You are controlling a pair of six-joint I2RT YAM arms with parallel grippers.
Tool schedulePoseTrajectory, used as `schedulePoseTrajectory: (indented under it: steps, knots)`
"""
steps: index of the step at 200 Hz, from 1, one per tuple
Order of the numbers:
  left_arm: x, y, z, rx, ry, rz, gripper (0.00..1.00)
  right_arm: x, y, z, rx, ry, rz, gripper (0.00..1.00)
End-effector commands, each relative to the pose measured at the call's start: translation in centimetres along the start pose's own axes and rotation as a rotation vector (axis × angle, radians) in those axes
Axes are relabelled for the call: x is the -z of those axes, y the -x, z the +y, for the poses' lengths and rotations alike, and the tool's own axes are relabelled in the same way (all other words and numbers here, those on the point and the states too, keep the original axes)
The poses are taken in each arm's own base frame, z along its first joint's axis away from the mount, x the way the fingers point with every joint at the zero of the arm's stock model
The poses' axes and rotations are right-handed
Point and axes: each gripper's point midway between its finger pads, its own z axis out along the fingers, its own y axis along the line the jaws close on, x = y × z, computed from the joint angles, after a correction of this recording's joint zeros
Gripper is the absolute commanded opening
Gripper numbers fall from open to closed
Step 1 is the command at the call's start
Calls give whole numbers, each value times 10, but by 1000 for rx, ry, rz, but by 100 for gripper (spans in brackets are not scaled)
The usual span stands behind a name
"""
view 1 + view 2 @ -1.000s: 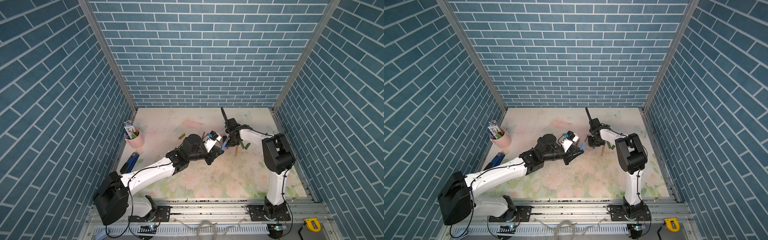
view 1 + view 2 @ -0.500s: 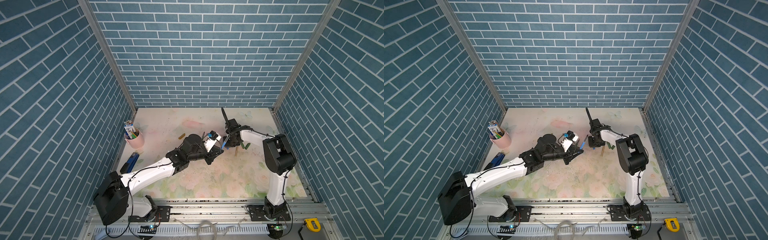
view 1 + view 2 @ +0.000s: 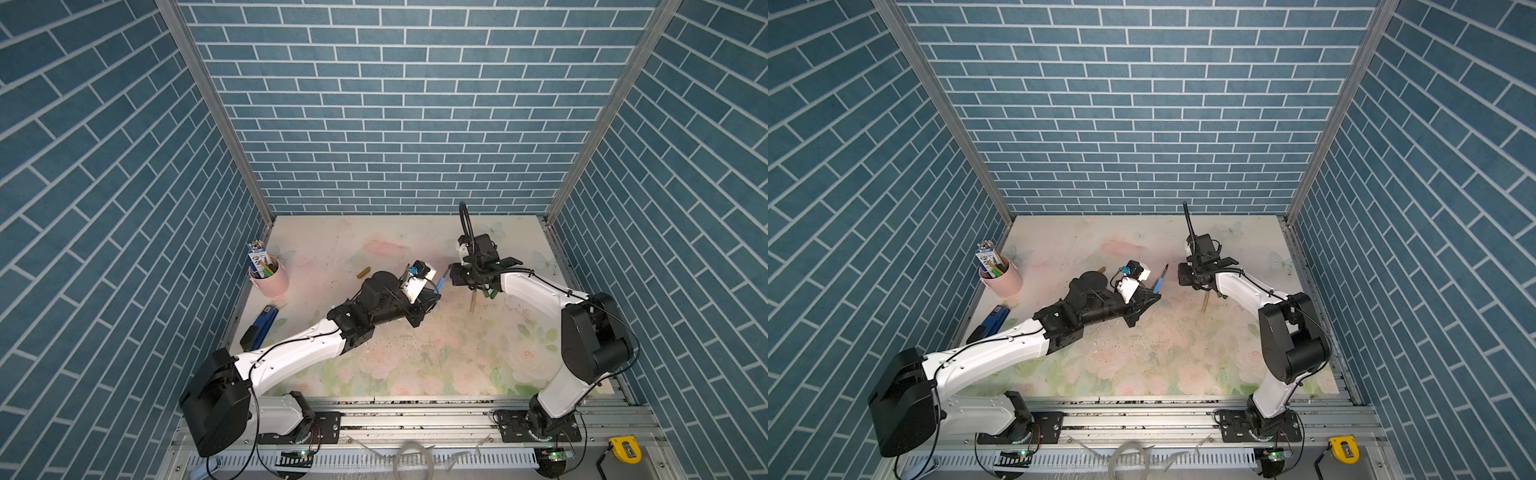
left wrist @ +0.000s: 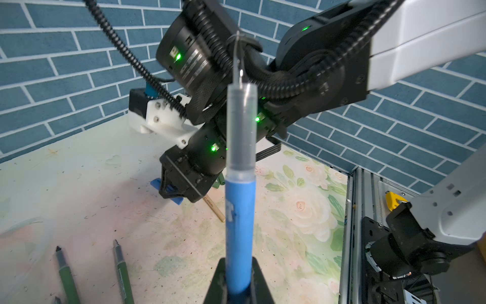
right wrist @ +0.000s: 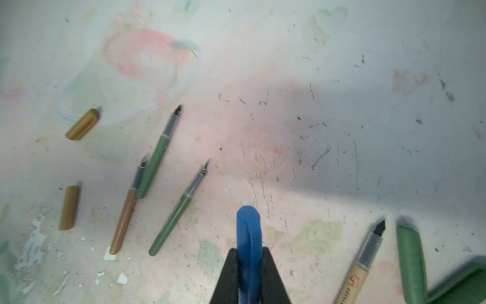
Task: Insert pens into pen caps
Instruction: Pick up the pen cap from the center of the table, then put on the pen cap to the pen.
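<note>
Nearest us, our left end effector [image 4: 238,281] is pinching the blue pen [image 4: 240,223] low on its barrel, jaws pressed tight on it, tip pointing away. Just beyond the blue pen's tip, our right end effector [image 5: 249,273] is clamping the blue cap [image 5: 248,231], both hanging above the worktop [image 5: 342,131].

We are judging the blue pen light, stiff and smooth, so likely to slip or swivel under an end-on push. Gripping mid-barrel, clear of the grey neck, is looking safest. The cap is short and needs its mouth left free; we cannot tell which way that is facing.

In a top view the blue pen [image 3: 441,284] is seeming to touch the right end effector, while in a top view the blue pen [image 3: 1160,279] is standing apart from it.

The right wrist view is showing what the left arm [image 3: 374,303] is hiding from above, on the worktop below the blue pen: two green pens [image 5: 155,160], a brown pen [image 5: 126,218] and two brown caps [image 5: 82,124]. Past the blue pen's tip are lying a tan pen [image 5: 363,260] and two green caps [image 5: 410,263].
</note>
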Motion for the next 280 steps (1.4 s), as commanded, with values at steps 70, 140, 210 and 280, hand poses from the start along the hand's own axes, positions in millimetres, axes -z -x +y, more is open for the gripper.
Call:
schedulePoseTrajectory:
  steps: [70, 140, 210, 280]
  knots:
    - [0, -3, 28, 35, 115, -41, 0, 113, 62, 80, 60, 305, -413, 11]
    - [-7, -7, 36, 128, 79, -39, 0, 182, 90, 107, 58, 459, -660, 11]
    - [-15, -9, 33, 158, 30, -19, 0, 206, 96, 134, 51, 605, -723, 11]
    - [-11, -3, 33, 151, 29, -36, 0, 192, 81, 137, 38, 609, -688, 11]
